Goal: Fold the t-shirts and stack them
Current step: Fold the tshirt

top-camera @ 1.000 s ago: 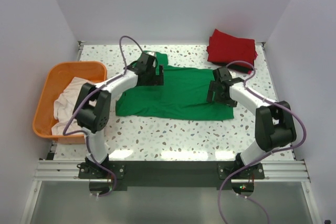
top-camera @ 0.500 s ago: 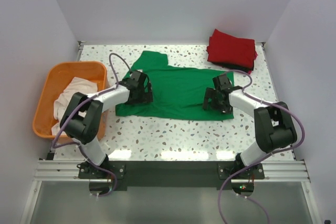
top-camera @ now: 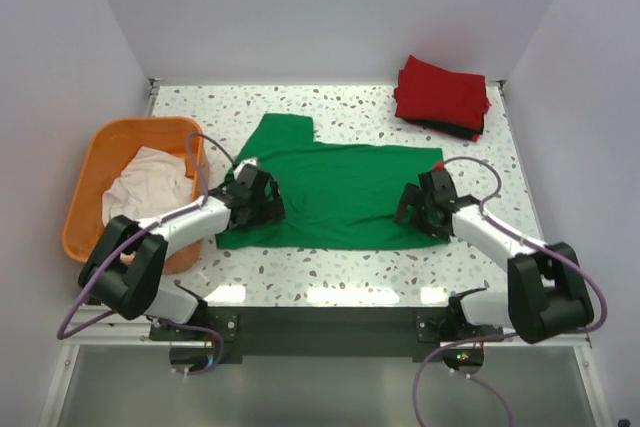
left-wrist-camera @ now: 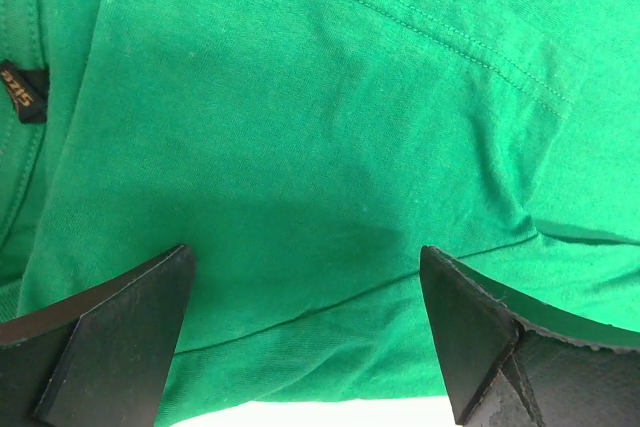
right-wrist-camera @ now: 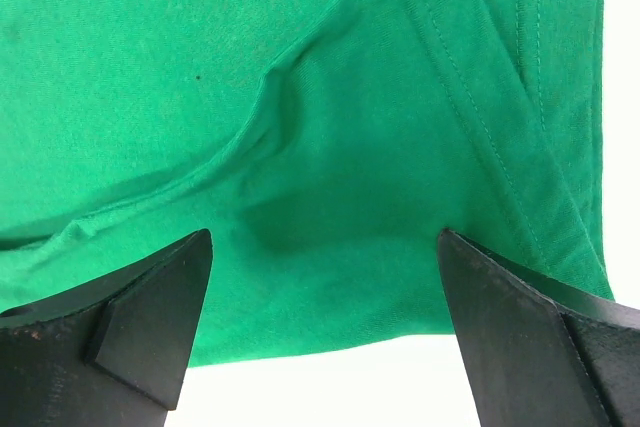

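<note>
Top external view: the green t-shirt is spread flat on the tabletop. The left end effector and right end effector are held wide open at its near corners. A red t-shirt is folded far right. An off-white t-shirt is bunched in the orange basket. Left wrist view: green cloth is seen between the open fingers. Right wrist view: a small green wrinkle is seen between the open fingers.

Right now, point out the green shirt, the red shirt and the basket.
green shirt (top-camera: 345, 187), top view, middle of the spread body.
red shirt (top-camera: 440, 92), top view, upper face of the folded shirt.
basket (top-camera: 140, 127), top view, far rim.
</note>
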You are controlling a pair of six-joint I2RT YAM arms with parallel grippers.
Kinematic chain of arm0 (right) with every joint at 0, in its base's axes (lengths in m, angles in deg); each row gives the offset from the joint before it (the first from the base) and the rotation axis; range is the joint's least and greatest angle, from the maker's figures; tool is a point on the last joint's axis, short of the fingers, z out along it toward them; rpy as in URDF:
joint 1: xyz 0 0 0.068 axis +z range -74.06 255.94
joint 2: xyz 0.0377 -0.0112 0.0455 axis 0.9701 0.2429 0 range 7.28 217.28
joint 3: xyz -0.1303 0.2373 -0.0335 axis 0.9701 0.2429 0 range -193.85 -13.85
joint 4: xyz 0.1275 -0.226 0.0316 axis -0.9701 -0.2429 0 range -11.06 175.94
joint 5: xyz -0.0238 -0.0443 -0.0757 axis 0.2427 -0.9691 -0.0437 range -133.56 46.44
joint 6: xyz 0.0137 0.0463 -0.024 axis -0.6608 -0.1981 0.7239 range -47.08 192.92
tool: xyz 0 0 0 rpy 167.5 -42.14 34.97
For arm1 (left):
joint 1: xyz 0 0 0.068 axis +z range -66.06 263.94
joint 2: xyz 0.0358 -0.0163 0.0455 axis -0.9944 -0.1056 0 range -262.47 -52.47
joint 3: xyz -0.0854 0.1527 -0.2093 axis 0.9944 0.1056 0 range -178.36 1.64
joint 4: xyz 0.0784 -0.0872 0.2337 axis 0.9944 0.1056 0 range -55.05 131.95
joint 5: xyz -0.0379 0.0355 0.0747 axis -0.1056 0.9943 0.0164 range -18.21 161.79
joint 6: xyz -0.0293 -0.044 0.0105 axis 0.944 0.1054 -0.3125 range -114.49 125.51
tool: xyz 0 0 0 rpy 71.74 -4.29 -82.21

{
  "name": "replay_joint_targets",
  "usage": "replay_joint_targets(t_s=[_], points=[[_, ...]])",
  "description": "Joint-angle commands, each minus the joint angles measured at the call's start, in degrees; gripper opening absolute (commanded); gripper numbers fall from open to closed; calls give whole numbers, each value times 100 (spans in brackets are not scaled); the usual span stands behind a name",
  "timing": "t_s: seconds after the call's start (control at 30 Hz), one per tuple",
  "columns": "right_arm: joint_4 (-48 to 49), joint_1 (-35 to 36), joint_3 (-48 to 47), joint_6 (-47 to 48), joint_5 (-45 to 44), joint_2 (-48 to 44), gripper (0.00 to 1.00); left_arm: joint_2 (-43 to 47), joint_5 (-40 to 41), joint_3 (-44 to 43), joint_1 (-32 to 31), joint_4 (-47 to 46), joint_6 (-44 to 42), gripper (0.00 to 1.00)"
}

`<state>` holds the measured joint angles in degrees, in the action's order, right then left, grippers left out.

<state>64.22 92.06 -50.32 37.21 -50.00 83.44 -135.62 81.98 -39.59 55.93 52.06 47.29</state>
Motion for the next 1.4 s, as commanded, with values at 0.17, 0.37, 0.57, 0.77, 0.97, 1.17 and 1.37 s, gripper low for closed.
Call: replay_joint_targets(t_s=[0.17, 0.37, 0.57, 0.77, 0.97, 1.17, 1.37], points=[[-1713, -12, 861, -964, 169, -1533, 99, 457, 448, 414, -943, 1295, 1341, 100], [-2030, -12, 834, -947, 98, -1771, 99, 914, 527, 546, -952, 1612, 1605, 100], [-2276, -12, 11, -466, -94, -1894, 99, 1109, 799, -173, -961, 1752, 1184, 100], [-2513, -21, -1395, -130, -867, -1247, 99, 268, 1397, -2156, -751, 1858, 402, 100], [-2075, -416, -2382, 45, -974, -366, 99, -1455, 933, -4115, 321, 1559, -301, 100], [-1845, -987, -3059, 274, -965, 548, 99, -3749, 1064, -6716, 682, 1893, -864, 100], [-1643, -1277, -3209, 450, -833, 1058, 99, -5509, 1082, -8601, 929, 2298, -1233, 94]])
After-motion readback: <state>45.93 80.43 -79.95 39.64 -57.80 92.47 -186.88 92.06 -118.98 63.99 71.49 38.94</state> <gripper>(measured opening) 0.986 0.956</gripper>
